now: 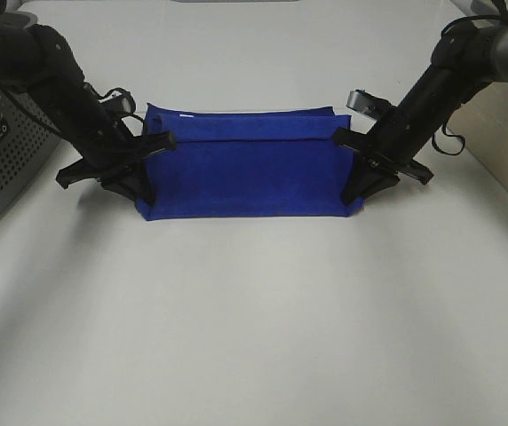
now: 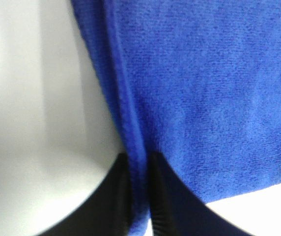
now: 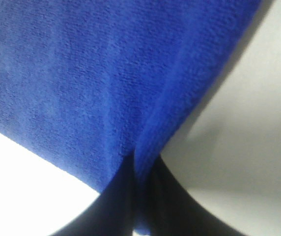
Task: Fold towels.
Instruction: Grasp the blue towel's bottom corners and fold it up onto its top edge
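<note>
The left gripper [image 2: 140,161] had its jaws pressed together on a hemmed edge of the blue towel [image 1: 250,173], and the black fingers [image 2: 122,196] stood close on both sides of this hem with only the thickness of the cloth between them. The right gripper [image 3: 141,166] was in the same state, its jaws pinching a fold of the towel at the opposite short end. Between the two grippers the towel was stretched as a wide band, and its near long edge lay straight on the white table [image 1: 254,328]. On the outer side of each gripper, and in front of the towel, the table surface was bare and wide. Far beyond the outer side of the left gripper stood a grey perforated basket [image 1: 1,155], cut off by the frame. Both wrist views were blurred and very near, so they showed only plush cloth, finger bases and a little of the table; the fingertips themselves were covered by the cloth. Only the exterior high view showed the whole towel with a second layer behind the gripped edge, and a thin white mark on its far edge, too small to identify.
</note>
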Motion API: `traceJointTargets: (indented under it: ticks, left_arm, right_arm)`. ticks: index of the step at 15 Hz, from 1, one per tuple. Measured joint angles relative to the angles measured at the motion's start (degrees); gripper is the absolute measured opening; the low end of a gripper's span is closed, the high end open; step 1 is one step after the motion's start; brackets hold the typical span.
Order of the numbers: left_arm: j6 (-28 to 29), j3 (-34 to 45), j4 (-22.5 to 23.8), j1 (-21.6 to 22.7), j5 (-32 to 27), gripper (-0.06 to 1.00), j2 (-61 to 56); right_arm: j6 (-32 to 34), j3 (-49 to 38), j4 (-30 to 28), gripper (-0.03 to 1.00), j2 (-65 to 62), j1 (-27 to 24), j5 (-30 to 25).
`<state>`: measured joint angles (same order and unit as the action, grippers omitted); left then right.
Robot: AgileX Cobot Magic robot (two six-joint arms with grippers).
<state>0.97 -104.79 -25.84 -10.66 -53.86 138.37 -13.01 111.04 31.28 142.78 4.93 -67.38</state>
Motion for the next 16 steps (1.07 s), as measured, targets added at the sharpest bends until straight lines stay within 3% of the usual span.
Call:
traceJointTargets:
  ticks: [1, 4, 7, 10, 12, 16]
  left_arm:
    - [0.0, 0.0, 0.29, 0.0, -0.46, 0.01, 0.0]
    - [0.0, 0.92, 3.15, 0.0, -3.09, 0.01, -0.97]
    - [0.0, 7.68, 3.9, 0.0, -3.21, 0.01, -4.98]
    - [-0.11, 18.79, 3.9, -0.34, -0.86, 0.01, -10.77]
    - [-0.23, 26.18, 3.78, -0.34, 1.43, 0.01, -15.64]
    - [-0.29, 33.75, 2.58, -0.34, 2.46, 0.01, -21.66]
  right_arm:
    - [0.46, 0.0, -0.29, 0.01, 0.0, 0.0, 0.0]
    - [0.57, 0.0, -1.38, 0.01, -0.97, 0.0, -0.86]
    - [0.63, -2.58, -2.52, 0.01, -4.01, 0.0, -1.6]
    - [0.4, -14.5, -2.46, 0.01, -10.43, 0.06, -1.43]
    - [0.06, -24.58, -2.29, 0.01, -15.7, 0.06, 1.55]
    - [-0.11, -36.1, -2.06, 0.01, -21.49, 0.06, 5.04]
